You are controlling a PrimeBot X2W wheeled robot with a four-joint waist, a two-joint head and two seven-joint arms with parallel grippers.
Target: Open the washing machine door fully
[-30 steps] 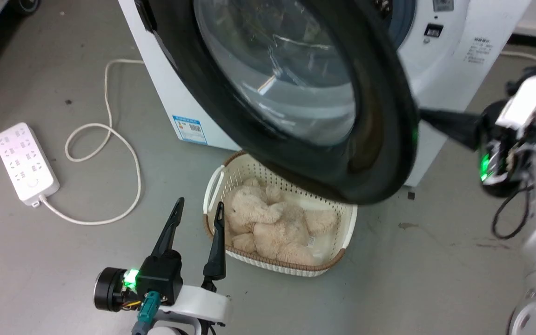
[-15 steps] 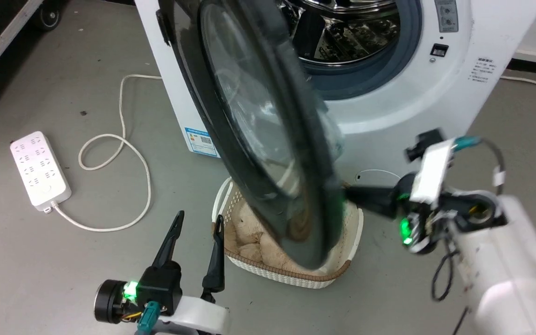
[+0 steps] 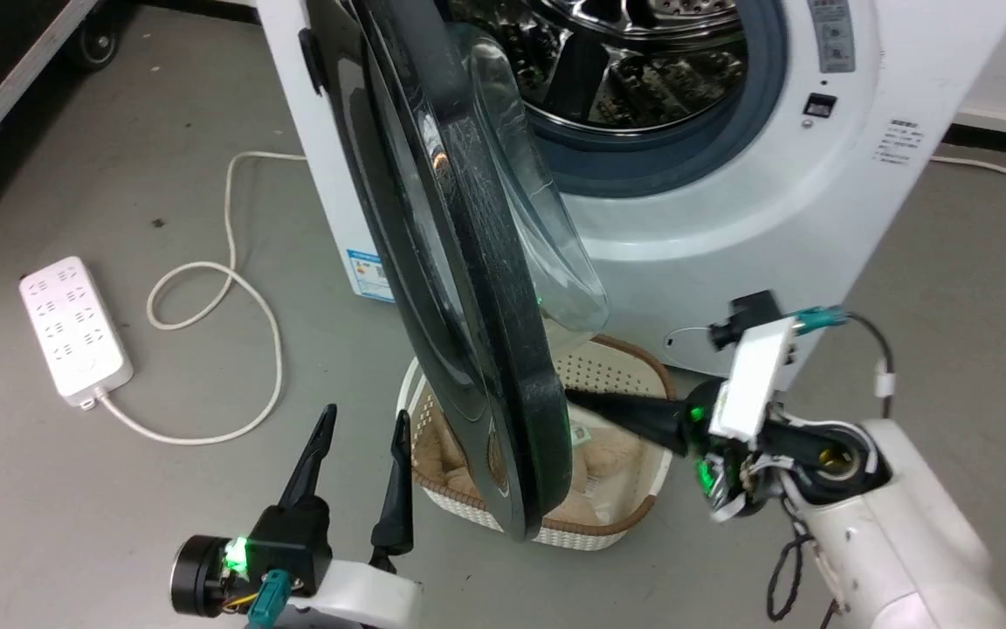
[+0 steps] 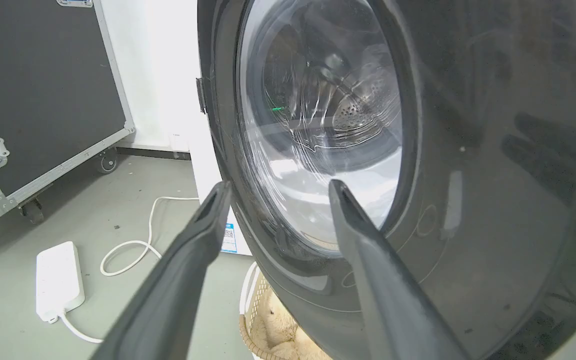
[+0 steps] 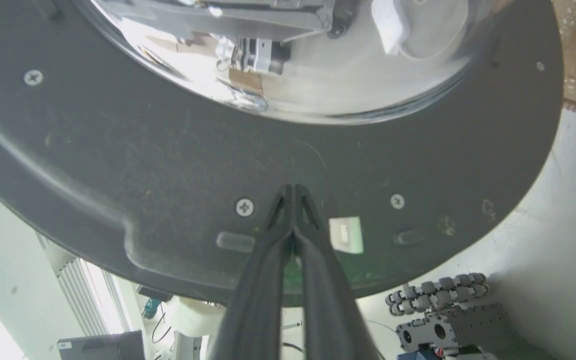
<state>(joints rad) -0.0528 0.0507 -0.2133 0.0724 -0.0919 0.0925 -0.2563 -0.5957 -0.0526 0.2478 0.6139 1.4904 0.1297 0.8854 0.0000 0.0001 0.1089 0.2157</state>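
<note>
A power strip (image 3: 75, 328) lies on the floor (image 3: 119, 507), well apart from the work. The left gripper (image 3: 364, 412) hovers low, jaws spread and empty, near the door's outer face. The door (image 3: 503, 349) stands about half open, edge-on to the head view. It is hinged on the left side of the washer (image 3: 730, 227), and its glass bowl (image 3: 547, 245) faces the drum (image 3: 634, 70). A basket (image 3: 643, 362) sits just below it.

The right gripper (image 3: 575, 397) has its jaws closed on nothing. Its tips touch the door's inner face near the free rim, between a screw (image 5: 244, 206) and a pale latch piece (image 5: 345, 234).

The step looks like a push, not a grasp. To do it well, the tips should stay square to the glossy face and follow the hinge's arc leftward, or they may skid off the rim. The left gripper seems to lie in the door's path and should probably clear out first.
</note>
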